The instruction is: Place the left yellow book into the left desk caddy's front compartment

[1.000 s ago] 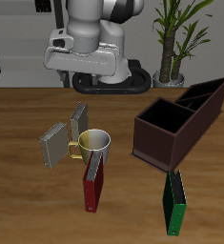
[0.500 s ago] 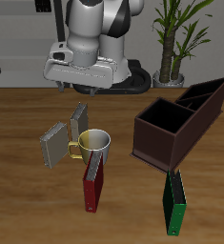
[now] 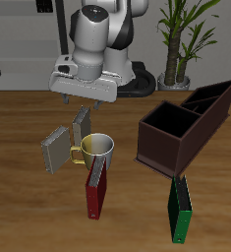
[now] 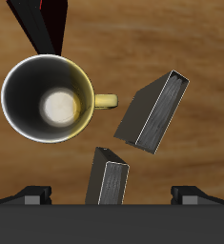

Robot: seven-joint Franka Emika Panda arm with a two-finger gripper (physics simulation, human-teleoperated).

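The left yellow book [image 3: 81,120] stands upright on the table behind the mug, slim with greyish covers; in the wrist view [image 4: 111,178] its top edge lies between my fingers' line. The other yellow book [image 3: 56,150] stands nearer the table's front edge, also in the wrist view [image 4: 153,112]. My gripper [image 3: 83,100] is open and empty, hovering just above the left yellow book; both fingertips [image 4: 32,195] show spread wide apart. The desk caddy, dark brown, stands on the right side of the table, away from the gripper.
A yellow mug [image 3: 97,148] stands close beside the two books, also in the wrist view [image 4: 47,97]. A dark red book [image 3: 94,189] and a green book [image 3: 180,209] stand near the front edge. The dark caddy [image 3: 171,138] sits mid-table. A potted plant [image 3: 181,39] stands at the back.
The arm has swung forward and lowered, bringing the open gripper down over the left yellow book. No object has moved.
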